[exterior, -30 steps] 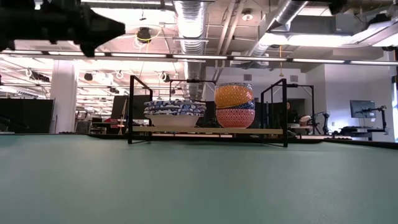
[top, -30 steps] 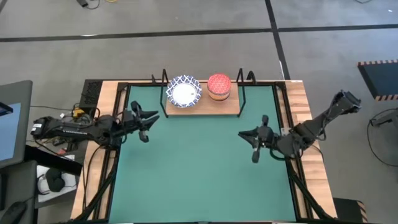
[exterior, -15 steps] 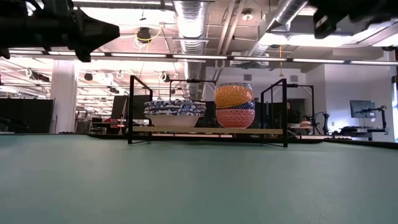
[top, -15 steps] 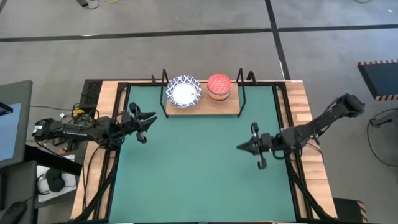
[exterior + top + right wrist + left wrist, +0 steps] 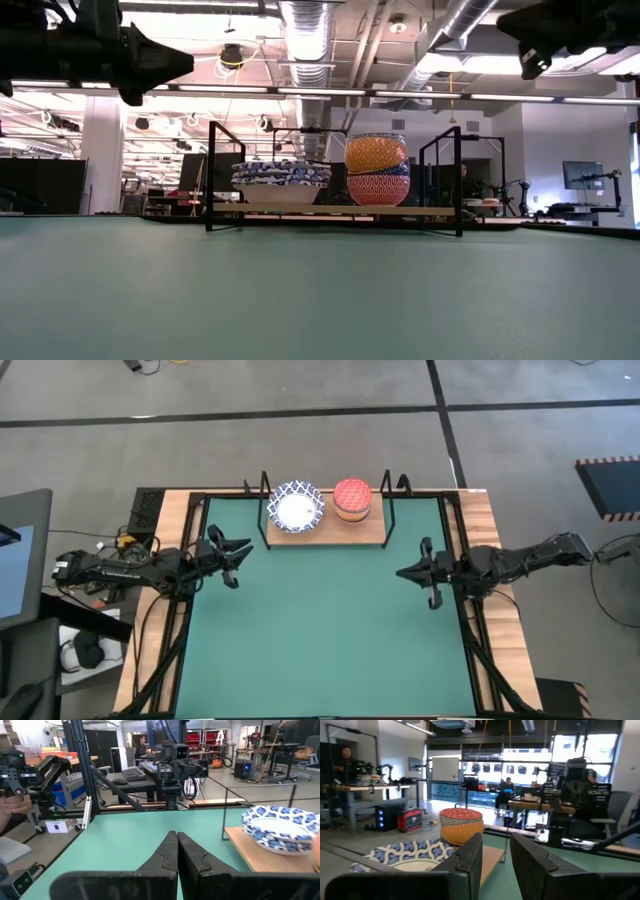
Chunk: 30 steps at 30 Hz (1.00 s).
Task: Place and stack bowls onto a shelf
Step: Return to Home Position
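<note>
Left to right, everything placed from the shelf [image 5: 325, 536].

- You had the left gripper [image 5: 240, 552] just off the shelf's left end and a little in front of it, touching neither the posts nor the board. Its fingers stood a narrow gap apart with nothing between them.
- The white bowls [image 5: 296, 507] with blue rims sat nested on the left half of the shelf.
- The smaller bowls [image 5: 352, 498] sat stacked on its right half, close beside the white stack. The top one read red from above.
- You had the right gripper [image 5: 402, 573] beyond the shelf's right end and further forward, over the green mat [image 5: 320, 640]. Its fingers were pressed together and it carried nothing.

Judgement: no bowl lay on the mat, so loading looked complete. Only the retreat to rest remained.

- The shelf's long axis ran left to right across the back of the mat.
- Both stacks lay behind and inboard of each gripper.
- The left arm was the nearer, so its pull-back needed to go away from the left posts.
</note>
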Each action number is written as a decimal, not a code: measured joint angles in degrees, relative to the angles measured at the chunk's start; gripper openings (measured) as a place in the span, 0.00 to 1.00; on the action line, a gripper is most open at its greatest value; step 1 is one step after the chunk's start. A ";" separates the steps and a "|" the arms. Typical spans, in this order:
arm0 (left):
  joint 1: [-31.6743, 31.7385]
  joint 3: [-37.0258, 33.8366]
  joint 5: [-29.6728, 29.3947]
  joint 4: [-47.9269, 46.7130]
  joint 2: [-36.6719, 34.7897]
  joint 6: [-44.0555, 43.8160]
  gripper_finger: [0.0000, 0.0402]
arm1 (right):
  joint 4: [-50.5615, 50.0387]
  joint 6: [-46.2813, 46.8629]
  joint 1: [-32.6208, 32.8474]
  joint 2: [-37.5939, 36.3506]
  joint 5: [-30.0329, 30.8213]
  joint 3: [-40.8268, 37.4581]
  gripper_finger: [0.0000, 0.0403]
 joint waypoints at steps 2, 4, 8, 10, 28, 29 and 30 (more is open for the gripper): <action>0.04 0.00 -0.61 -0.32 0.00 0.04 0.22 | -3.67 0.02 0.00 -3.11 0.28 -0.02 0.05; 0.04 0.00 -0.61 -0.55 0.00 -0.05 0.22 | -5.45 -0.01 0.00 -6.16 0.48 -0.67 0.05; 0.04 0.00 0.14 -1.03 0.07 -0.91 0.22 | -5.36 -0.32 0.00 -13.12 1.77 -4.93 0.05; 0.04 0.00 0.35 -1.54 0.07 -1.98 0.22 | -5.22 0.11 -0.02 -16.69 2.18 -7.44 0.05; 0.11 0.00 6.66 3.56 9.72 -5.53 0.19 | -6.64 1.26 -5.96 -23.79 -1.20 -12.13 0.05; 0.11 0.00 7.02 5.09 10.98 -5.73 0.17 | -6.99 1.06 -6.47 -24.14 -1.38 -12.12 0.05; 0.11 -0.02 7.39 6.29 12.05 -5.81 0.14 | -7.50 0.99 -6.93 -24.20 -1.79 -12.11 0.05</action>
